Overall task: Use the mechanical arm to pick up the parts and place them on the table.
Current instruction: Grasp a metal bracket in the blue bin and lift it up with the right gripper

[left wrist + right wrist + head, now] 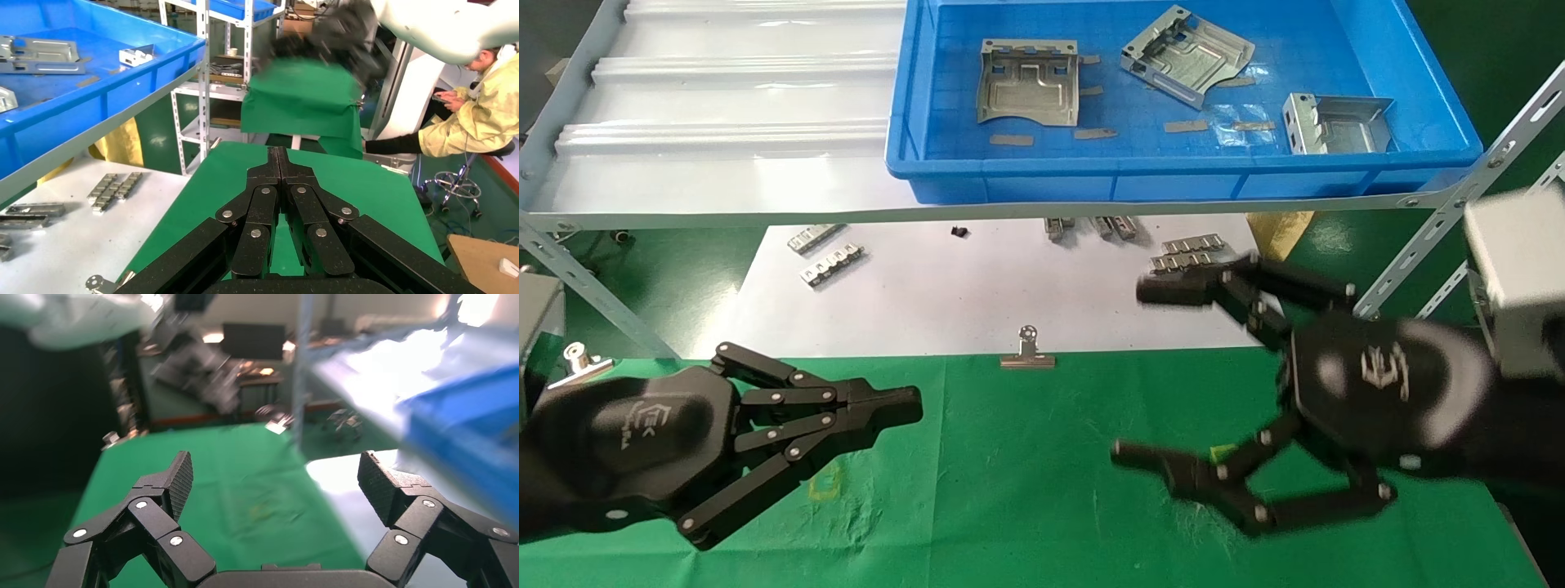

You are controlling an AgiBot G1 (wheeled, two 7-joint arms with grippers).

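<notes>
Parts (1027,82) x3 are sitting in your blue tray (1434,135) on the white shelf (723,122), none grasped. Your right gripper (1128,371) is hovering w/ fingers spread wide over the table (1009,490), holding nothing. Your left gripper (915,404) is resting clenched near the table's left edge.

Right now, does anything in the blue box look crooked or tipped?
Yes. The middle part in the blue tray is turned at a slant, while the left part lies square. The right part seems propped up.
</notes>
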